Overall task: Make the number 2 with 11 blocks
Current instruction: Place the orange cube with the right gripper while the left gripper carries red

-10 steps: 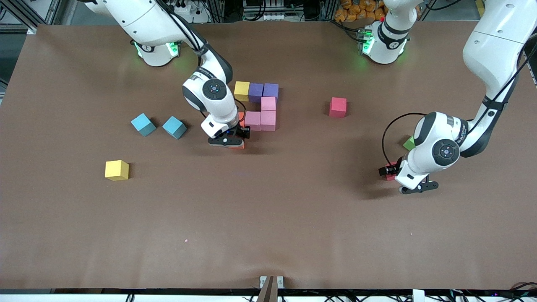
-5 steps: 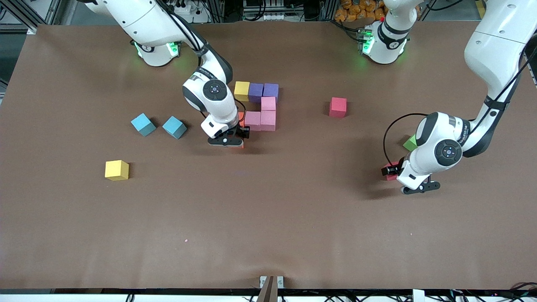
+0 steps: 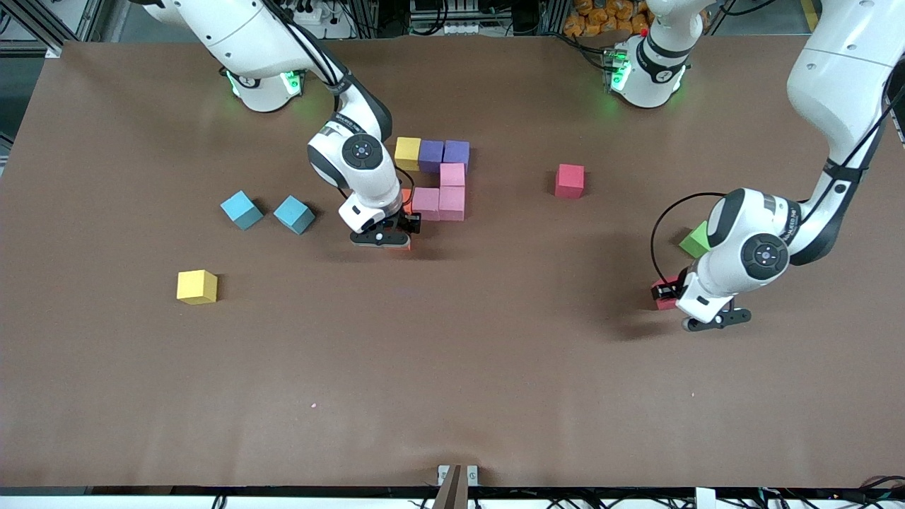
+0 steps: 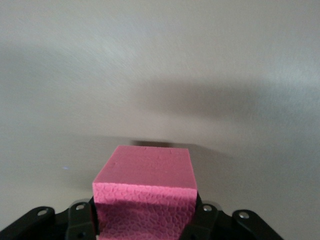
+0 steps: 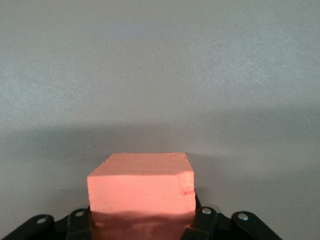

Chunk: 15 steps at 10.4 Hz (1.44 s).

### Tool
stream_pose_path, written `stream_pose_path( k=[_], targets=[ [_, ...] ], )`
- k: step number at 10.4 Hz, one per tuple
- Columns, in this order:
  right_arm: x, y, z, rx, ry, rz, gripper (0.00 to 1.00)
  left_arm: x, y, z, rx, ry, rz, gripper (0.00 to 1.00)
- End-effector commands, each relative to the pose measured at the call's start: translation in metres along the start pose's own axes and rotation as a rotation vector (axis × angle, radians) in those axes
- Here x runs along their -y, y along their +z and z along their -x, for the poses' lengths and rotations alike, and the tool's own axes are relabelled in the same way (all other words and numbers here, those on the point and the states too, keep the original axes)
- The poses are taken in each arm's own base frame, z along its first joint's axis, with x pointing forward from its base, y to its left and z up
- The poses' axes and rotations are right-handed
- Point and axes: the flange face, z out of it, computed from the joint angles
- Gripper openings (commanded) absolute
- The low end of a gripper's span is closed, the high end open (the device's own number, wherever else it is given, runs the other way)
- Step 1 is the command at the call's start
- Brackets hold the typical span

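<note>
Brown matte surface (image 3: 495,396). Lying on it: seven touching cubes, yellow (image 3: 407,152), two purple (image 3: 443,155), three pink (image 3: 445,192), one orange. Apart from these: red cube (image 3: 569,180), green cube (image 3: 695,240), two light blue cubes (image 3: 267,211) side by side, lone yellow cube (image 3: 196,286) nearer the front camera.

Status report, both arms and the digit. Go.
Left gripper shut on a pink cube near the green cube. Right gripper holds an orange cube beside the part-built 2. Nothing in the way.

High front camera faces robots; wrist cameras close over table (image 3: 495,396).
</note>
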Motion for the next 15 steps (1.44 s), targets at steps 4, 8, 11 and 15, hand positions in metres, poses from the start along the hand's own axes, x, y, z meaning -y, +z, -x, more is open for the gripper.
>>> stream_pose_path(
  k=[4, 8, 11, 15],
  targets=[
    [0.000, -0.001, 0.006, 0.011, 0.004, 0.044, 0.45, -0.006, -0.077, -0.022, -0.016, -0.021, -0.047, 0.37],
    [0.001, 0.000, 0.005, 0.013, 0.010, 0.040, 0.45, -0.017, -0.111, -0.024, 0.007, -0.001, -0.063, 0.37],
    [0.002, 0.003, 0.006, 0.016, 0.010, 0.034, 0.45, -0.034, -0.116, -0.015, 0.012, 0.017, -0.086, 0.37],
    [0.002, 0.001, 0.005, 0.013, 0.013, 0.031, 0.91, -0.058, -0.134, -0.002, 0.005, 0.080, -0.103, 0.38]
  ],
)
